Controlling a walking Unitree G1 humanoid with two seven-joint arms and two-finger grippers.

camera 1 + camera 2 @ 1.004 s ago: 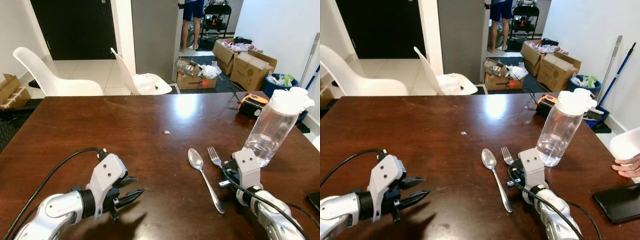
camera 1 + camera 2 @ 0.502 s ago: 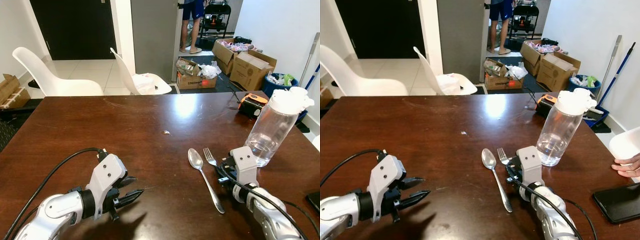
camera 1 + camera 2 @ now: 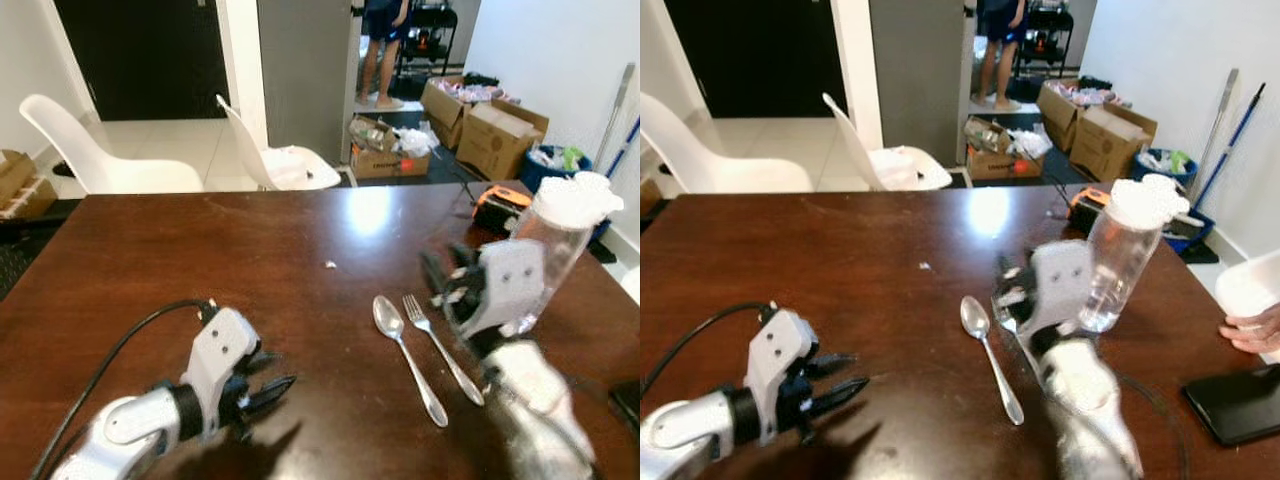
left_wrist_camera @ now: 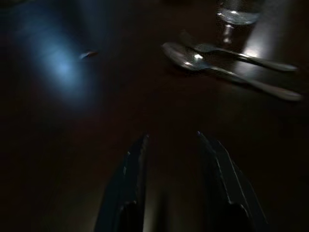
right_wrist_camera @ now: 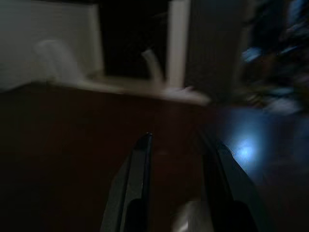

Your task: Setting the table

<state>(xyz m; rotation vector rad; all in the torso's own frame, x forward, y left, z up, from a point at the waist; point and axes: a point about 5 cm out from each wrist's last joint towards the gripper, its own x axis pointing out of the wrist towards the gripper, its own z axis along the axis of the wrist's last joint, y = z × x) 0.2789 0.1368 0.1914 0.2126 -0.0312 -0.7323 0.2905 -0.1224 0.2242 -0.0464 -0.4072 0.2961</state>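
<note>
Spoon (image 3: 405, 352) and fork (image 3: 441, 347) laid side by side on worktop (image 3: 150, 250), near bottle (image 3: 555, 245). Right claw (image 3: 448, 280) raised, parted, empty. Left claw (image 3: 262, 385) parted, empty, hovering low. No plate seen; setting judged incomplete.

Both arms are silver tubes ending in pale grey, blocky wrist housings with small dark screw holes; the left gripper (image 3: 262, 386) and right gripper (image 3: 441, 279) each carry two long, tapering black fingers, and a black cable loops along the left arm
</note>
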